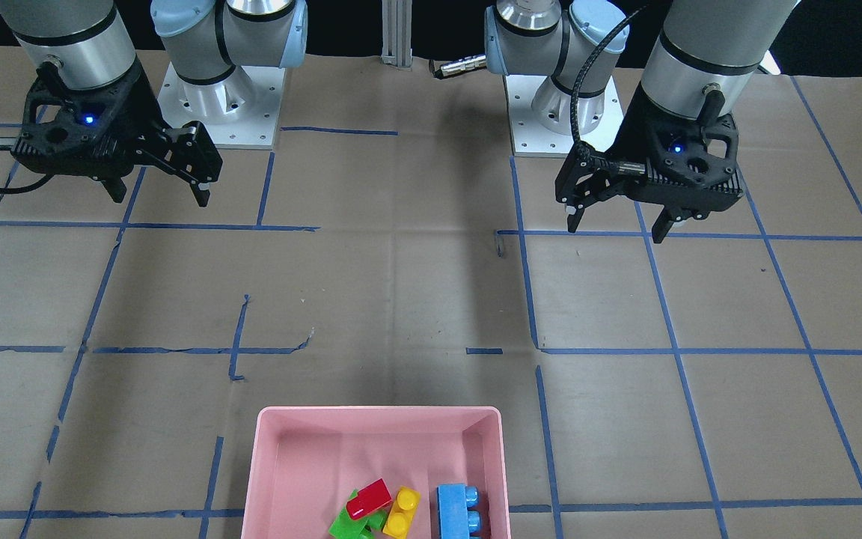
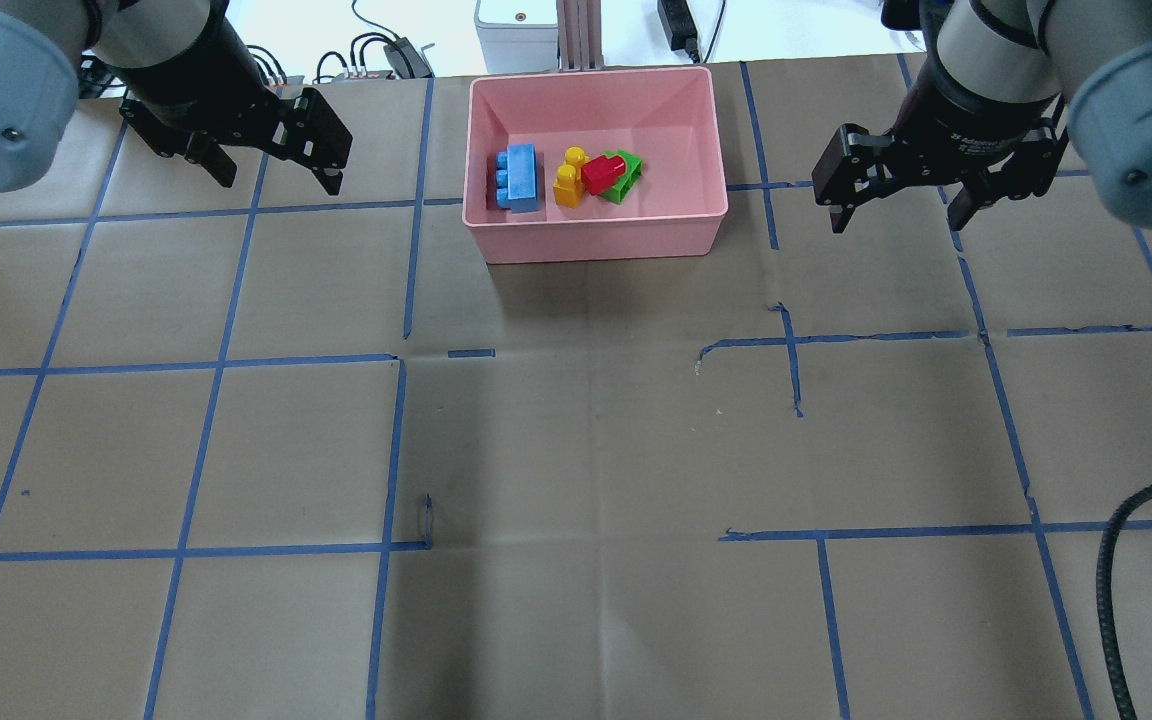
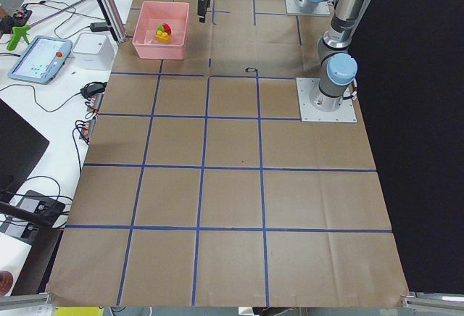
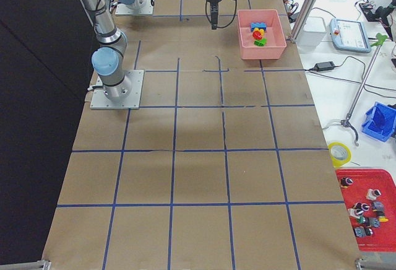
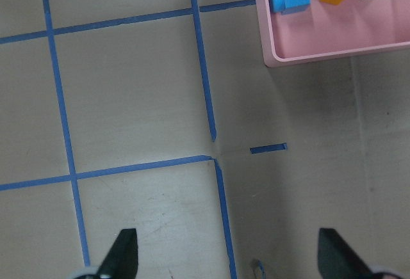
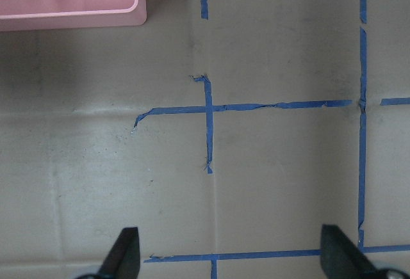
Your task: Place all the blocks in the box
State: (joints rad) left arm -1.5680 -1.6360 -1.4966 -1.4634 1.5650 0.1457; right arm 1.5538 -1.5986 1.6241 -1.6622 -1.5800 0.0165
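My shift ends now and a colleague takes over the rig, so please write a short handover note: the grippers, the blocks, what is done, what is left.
Left gripper: jaws open, empty, hovering to the left of the box.
Right gripper: jaws open, empty, hovering to the right of the box.
Blocks: blue, yellow, red and green are all inside the box. Red lies on green; blue sits apart.
Done: all four are in.
Left: no block shows outside the box.

Brown paper surface (image 2: pixel 576 450) gridded with blue tape (image 2: pixel 186 550).
A cluttered white bench (image 4: pixel 337 96) runs along one side; a black backdrop (image 4: pixel 37 96) lies opposite.
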